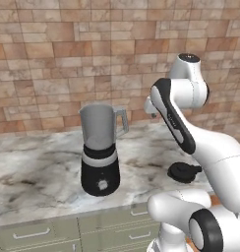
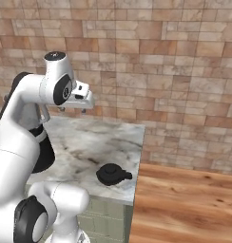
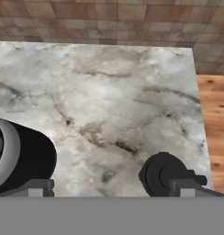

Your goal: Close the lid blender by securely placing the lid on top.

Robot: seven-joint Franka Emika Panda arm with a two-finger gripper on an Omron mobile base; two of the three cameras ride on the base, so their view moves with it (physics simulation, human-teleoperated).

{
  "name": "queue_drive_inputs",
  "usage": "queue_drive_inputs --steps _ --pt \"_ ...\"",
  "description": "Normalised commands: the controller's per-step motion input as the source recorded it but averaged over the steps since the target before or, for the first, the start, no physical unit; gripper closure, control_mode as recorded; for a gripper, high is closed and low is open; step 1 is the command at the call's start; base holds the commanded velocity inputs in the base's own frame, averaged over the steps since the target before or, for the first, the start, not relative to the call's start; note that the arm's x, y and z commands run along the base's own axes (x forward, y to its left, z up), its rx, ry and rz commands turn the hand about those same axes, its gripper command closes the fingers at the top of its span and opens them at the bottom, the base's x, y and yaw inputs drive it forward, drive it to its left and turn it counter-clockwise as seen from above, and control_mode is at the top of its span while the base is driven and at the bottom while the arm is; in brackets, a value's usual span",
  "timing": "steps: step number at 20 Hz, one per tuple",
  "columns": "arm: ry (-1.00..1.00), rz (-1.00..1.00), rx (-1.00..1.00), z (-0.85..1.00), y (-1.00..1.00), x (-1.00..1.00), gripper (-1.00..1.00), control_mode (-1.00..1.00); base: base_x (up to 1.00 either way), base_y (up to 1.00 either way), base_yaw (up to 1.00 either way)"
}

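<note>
Held high above the surface, looking down, probably to find the lid before descending. Fingers set wide apart, empty. Lay flat near the right front edge, well apart from the blender. Looked small, round, black, with raised centre knob and side tab. Stood open, grey jar on black base.

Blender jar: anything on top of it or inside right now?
Nothing on top: the blender jar's mouth is open, and through its translucent wall it looks empty. The lid lies flat on the marble counter to its right, apart from it, near the counter's edge.
</note>
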Motion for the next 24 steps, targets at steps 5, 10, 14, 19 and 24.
queue_drive_inputs --steps 5,10,14,19,24 --pt "0.00 -0.15 0.07 -0.31 -0.65 -0.33 -1.00 -1.00 0.00 0.00 0.00" --pt "0.09 -0.47 0.12 -0.43 -0.85 -0.31 -1.00 -1.00 0.00 0.00 0.00" --pt "0.21 -0.67 0.12 -0.54 -0.61 -0.13 -1.00 -1.00 0.00 0.00 0.00" --pt "0.28 -0.71 0.12 -0.72 -0.40 -0.01 -1.00 -1.00 0.00 0.00 0.00" --pt "0.25 -0.54 0.21 -0.73 -0.45 0.00 -1.00 -1.00 0.00 0.00 0.00"
